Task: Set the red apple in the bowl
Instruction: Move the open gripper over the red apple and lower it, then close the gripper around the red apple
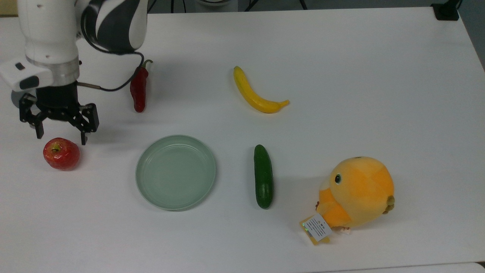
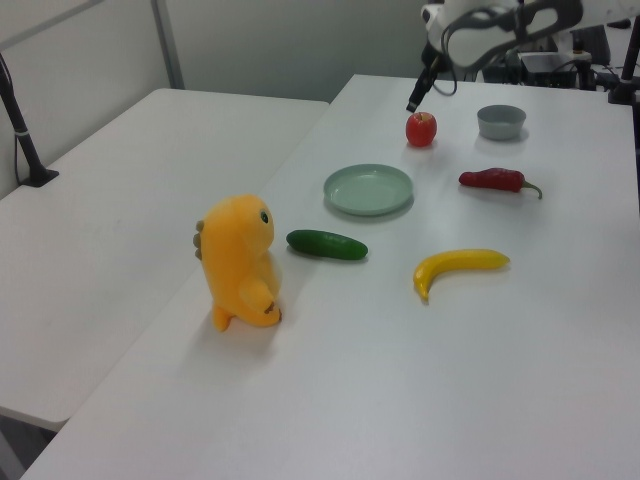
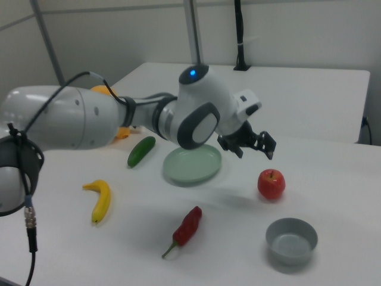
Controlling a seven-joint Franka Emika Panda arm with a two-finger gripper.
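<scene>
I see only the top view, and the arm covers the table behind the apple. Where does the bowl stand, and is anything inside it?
Observer: In the right view the bowl stands free on the table, close to the red apple, and it is empty.
Operator: Does the gripper touch the apple?
Observer: No. In the right view the gripper hangs open higher than the apple, with air between them.
Operator: Is the chili between apple and bowl?
Observer: No. In the left view the chili pepper lies nearer the camera than both, and nothing lies between them.
</scene>
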